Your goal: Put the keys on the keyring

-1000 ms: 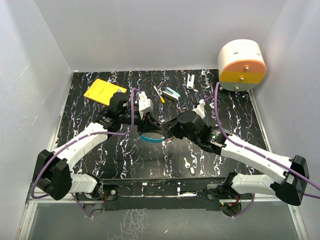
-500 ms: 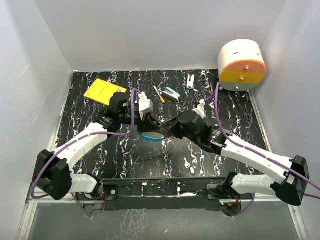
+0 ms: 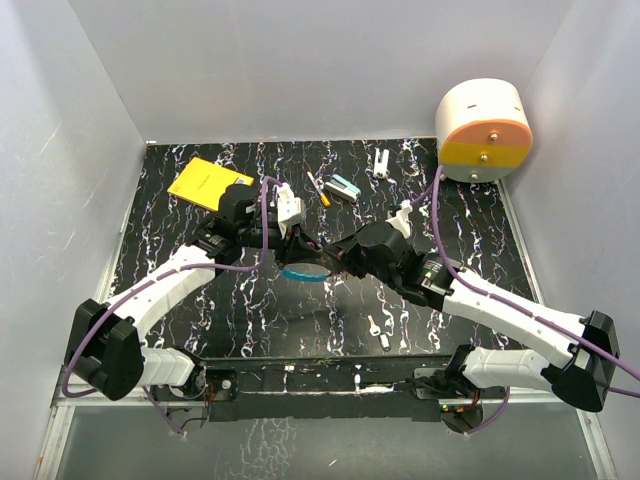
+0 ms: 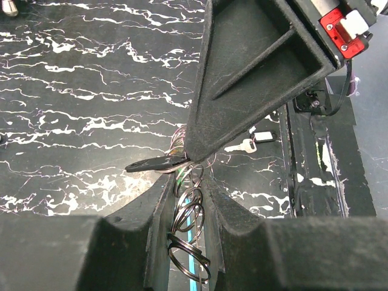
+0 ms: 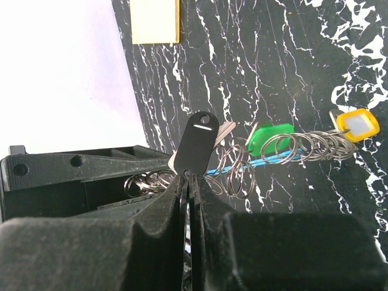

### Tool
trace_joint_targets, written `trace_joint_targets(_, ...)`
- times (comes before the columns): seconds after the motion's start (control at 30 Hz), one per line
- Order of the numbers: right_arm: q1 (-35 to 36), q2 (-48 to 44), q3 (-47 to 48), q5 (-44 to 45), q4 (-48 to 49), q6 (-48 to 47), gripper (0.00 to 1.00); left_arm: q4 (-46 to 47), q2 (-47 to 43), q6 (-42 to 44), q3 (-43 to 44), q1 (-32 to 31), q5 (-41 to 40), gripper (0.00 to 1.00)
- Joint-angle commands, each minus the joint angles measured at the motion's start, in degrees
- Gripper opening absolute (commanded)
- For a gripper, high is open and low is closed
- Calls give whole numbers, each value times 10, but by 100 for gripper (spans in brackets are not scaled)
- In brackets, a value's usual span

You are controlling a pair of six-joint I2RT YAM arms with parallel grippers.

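Right tool [image 5: 188, 177] pinches shut on a black key [image 5: 199, 140], its slotted head touching the coils of the keyring [image 5: 282, 150]. Left tool [image 4: 187, 189] is clamped on those coils just beside it. Best approach, I judge: hold the keyring steady and thread the head along the wire without twisting.

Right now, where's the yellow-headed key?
Right wrist view, far right edge: the yellow-headed key sits at the end of the chain of small rings, to the right of the green-headed key.
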Motion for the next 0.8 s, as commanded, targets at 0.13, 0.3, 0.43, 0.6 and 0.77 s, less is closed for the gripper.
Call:
trace_joint_targets(0.13,3,-18,4,28,35,50,8,29,-20,-7,8,-2,17,0)
trace_joint_targets(0.3,4,-25,-7,30,37,65,8,27,-22,-8,10,-2,16,0)
trace_joint_targets(0.43,4,-30,-8,32,37,67,8,26,-21,-5,9,-1,16,0)
trace_joint_targets(0.6,4,-27,-1,32,33,64,8,28,-19,-5,9,-1,14,0)
trace_joint_targets(0.77,4,-19,2,27,37,62,8,20,-18,-2,14,-2,14,0)
